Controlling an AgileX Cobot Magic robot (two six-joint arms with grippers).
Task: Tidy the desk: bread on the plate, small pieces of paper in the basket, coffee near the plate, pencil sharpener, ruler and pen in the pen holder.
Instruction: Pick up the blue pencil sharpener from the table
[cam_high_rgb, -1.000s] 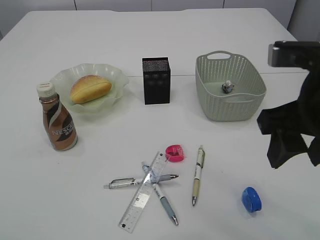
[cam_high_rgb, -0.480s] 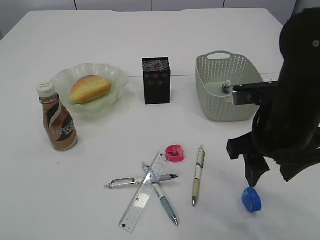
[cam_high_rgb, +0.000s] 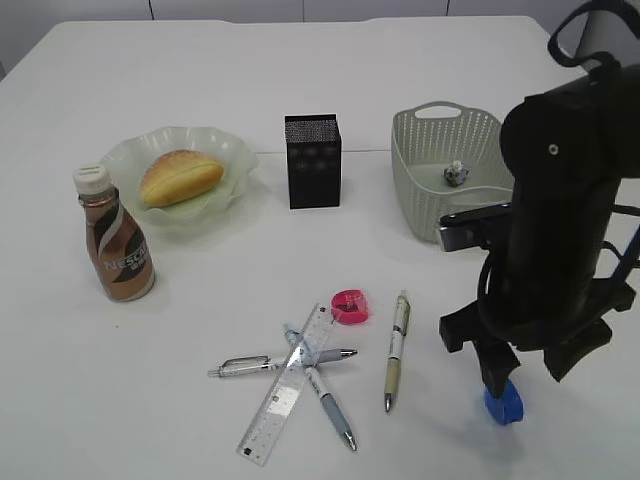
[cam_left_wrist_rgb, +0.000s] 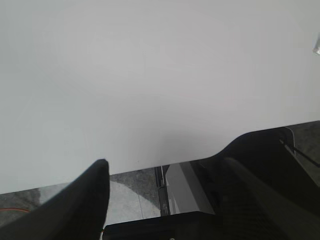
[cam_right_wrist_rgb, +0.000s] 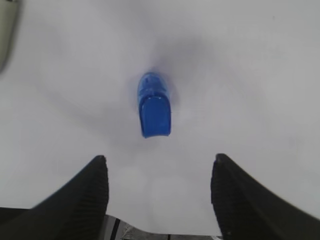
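R arm bent over the near side, right gripper (cam_right_wrist_rgb: 157, 192) jaws apart, empty. left gripper (cam_left_wrist_rgb: 165, 200) also spread, high.

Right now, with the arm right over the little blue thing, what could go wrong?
The right fingers stand open above the blue sharpener, not touching it. It is small and stands on edge on the desk, so the tips might scrape the top or knock it sideways instead of catching it. The holder is a narrow cup, and the pen and pink sharpener lie on the way there, so a low carry could bump them.
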